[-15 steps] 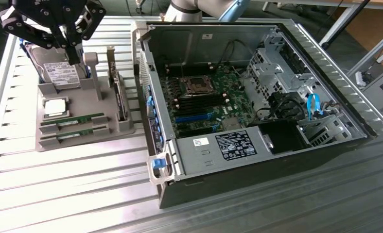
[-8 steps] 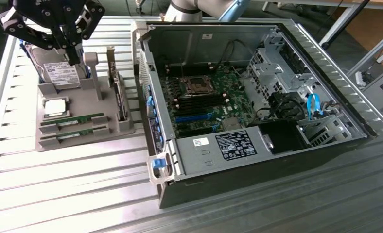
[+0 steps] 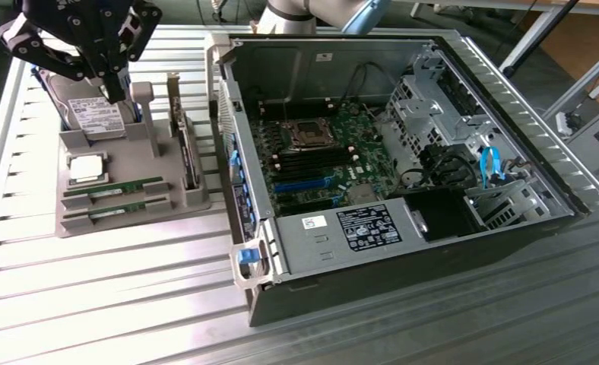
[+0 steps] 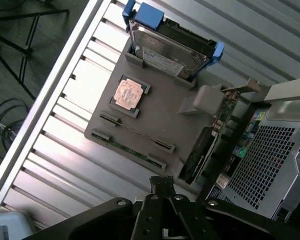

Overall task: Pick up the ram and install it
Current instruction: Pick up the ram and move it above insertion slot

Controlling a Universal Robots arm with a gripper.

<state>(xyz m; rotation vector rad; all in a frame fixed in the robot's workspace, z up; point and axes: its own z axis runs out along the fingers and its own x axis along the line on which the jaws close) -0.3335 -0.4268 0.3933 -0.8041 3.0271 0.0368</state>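
In the exterior view the claw [image 3: 112, 93] hangs at about ten o'clock of the picture, over the far end of a grey tray [image 3: 142, 163]. Its fingers are pressed together and they hold nothing. In this view the fingertips stand in front of the hard drive [image 3: 95, 114], which is upright in the tray; I cannot tell if they touch it.

The first ram stick [image 3: 112, 188] and the second ram stick [image 3: 115, 211] lie in two slots side by side at the near end of the tray, at about six o'clock from the claw and well apart from it. Just beside them, at about eleven o'clock from the first stick, sits the square processor chip [image 3: 87, 169]. A card [image 3: 183, 144] stands on edge along the tray's side that faces the computer.

The open computer case [image 3: 310, 243] lies on its side at three o'clock from the tray, with the motherboard [image 3: 320, 152] showing inside. Both rest on a table of metal slats [image 3: 107, 289].

The wrist view looks down past the closed claw [image 4: 161, 182] on the same tray [image 4: 165, 115], with the hard drive [image 4: 165, 47], the chip [image 4: 127, 92] and both sticks [image 4: 135, 131] [image 4: 126, 147] edge-on in their slots.
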